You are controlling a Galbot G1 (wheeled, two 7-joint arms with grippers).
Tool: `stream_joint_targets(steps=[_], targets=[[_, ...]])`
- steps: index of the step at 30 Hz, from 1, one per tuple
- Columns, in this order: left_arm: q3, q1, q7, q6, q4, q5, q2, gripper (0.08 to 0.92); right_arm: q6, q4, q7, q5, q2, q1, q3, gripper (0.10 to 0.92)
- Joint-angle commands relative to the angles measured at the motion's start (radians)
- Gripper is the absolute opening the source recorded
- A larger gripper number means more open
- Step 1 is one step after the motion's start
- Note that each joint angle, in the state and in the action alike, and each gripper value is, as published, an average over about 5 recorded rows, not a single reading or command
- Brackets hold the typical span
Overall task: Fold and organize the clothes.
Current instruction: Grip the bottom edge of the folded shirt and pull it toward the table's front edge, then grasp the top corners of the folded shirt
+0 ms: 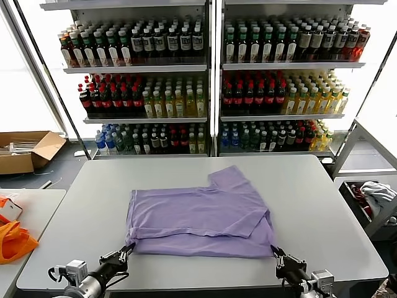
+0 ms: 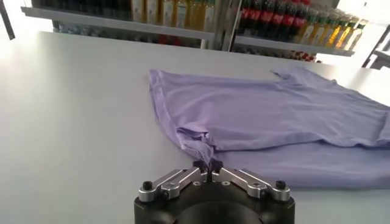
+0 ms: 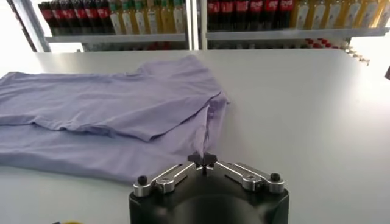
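Two near corners of the lavender T-shirt (image 1: pixel 201 214), lying part-folded on the grey table (image 1: pixel 322 211), are pinched: the left gripper (image 1: pixel 128 249) clenches one, the right gripper (image 1: pixel 275 251) the other. Such thin fabric could slip free, or uneven lifting could skew the fold.

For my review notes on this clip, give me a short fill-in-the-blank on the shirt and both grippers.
1. The lavender T-shirt lies on the ____ table.
2. The left gripper is ____ on the shirt's near corner.
3. The right gripper pinches the shirt's other near ____.
4. Behind the table, the shelves hold ____.

Missing words: grey; shut; corner; bottles
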Motion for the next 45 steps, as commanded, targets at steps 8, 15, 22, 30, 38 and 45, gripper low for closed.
stream_joint_targets(steps=[8, 15, 22, 30, 38, 45], targets=[[-0.185, 0.301, 0.069, -0.011, -0.176, 0.029, -0.036, 0.175, -0.009, 0.081, -0.066, -0.109, 0.025, -0.125, 0.074, 0.276], [-0.269, 0.267, 0.063, -0.001, -0.201, -0.018, 0.012, 0.383, 0.012, 0.104, -0.074, 0.05, -0.02, -0.033, 0.197, 0.484], [-0.263, 0.041, 0.085, 0.001, -0.084, -0.081, 0.157, 0.582, -0.015, -0.031, -0.144, 0.128, -0.178, 0.281, 0.136, 0.683], [0.007, -0.304, 0.174, -0.002, 0.175, -0.106, 0.292, 0.795, -0.042, -0.471, -0.292, 0.136, -0.207, 0.908, -0.271, 0.819], [0.239, -0.599, 0.19, -0.004, 0.434, -0.119, 0.279, 0.822, -0.031, -0.846, -0.355, 0.093, -0.077, 1.243, -0.505, 0.823], [0.331, -0.751, 0.193, -0.019, 0.593, -0.11, 0.238, 0.823, 0.008, -1.05, -0.392, 0.051, -0.004, 1.342, -0.591, 0.823]])
